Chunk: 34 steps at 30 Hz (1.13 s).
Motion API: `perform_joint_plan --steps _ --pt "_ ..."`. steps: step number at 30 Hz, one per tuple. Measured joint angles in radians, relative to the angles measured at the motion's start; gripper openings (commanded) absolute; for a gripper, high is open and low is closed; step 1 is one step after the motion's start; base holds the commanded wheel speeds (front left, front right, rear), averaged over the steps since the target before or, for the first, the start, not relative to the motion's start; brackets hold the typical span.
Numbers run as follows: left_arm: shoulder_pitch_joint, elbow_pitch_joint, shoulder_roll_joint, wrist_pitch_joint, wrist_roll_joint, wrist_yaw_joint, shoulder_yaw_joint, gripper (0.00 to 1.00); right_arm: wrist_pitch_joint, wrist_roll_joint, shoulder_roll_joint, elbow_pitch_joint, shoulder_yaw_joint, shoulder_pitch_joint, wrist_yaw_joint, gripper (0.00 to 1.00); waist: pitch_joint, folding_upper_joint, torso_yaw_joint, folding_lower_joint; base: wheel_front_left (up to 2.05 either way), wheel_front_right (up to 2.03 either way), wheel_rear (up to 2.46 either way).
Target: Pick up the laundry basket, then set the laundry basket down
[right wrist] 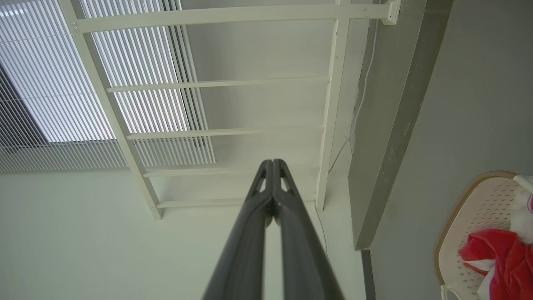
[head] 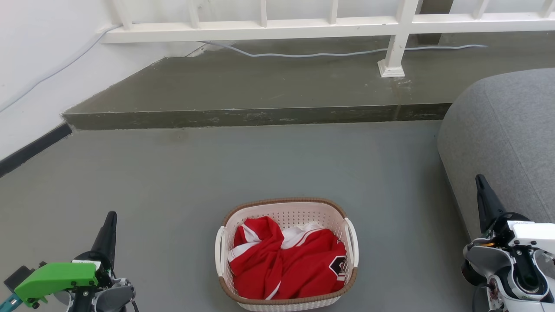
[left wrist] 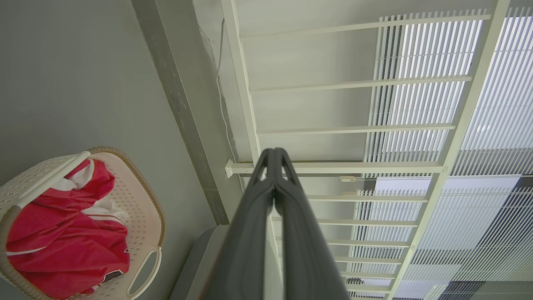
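On the grey floor (head: 173,173), left of the grey sofa (head: 503,130), the laundry basket (head: 286,202) sits near and central, a red-and-white garment (head: 295,264) heaped inside, with the left gripper (head: 111,215) and right gripper (head: 479,178) well apart on either side, each clenched on nothing.

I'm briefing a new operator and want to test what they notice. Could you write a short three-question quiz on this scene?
1. True or false: the laundry basket stands on the floor.
2. The left hand and right hand are: A) open; B) shut and empty; C) shut on a handle.
3. Fill in: the garment in the basket is red and ____.
Key: 1 true; 2 B; 3 white.
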Motion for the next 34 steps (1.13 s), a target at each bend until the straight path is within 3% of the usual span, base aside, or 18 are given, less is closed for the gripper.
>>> perform_joint_plan --steps 34 --pt "0.000 -0.002 -0.001 0.001 0.000 0.000 0.002 0.00 0.003 0.000 0.002 -0.001 -0.001 0.000 0.000 0.00 0.000 0.0000 0.000 0.0000 0.00 0.00 0.00"
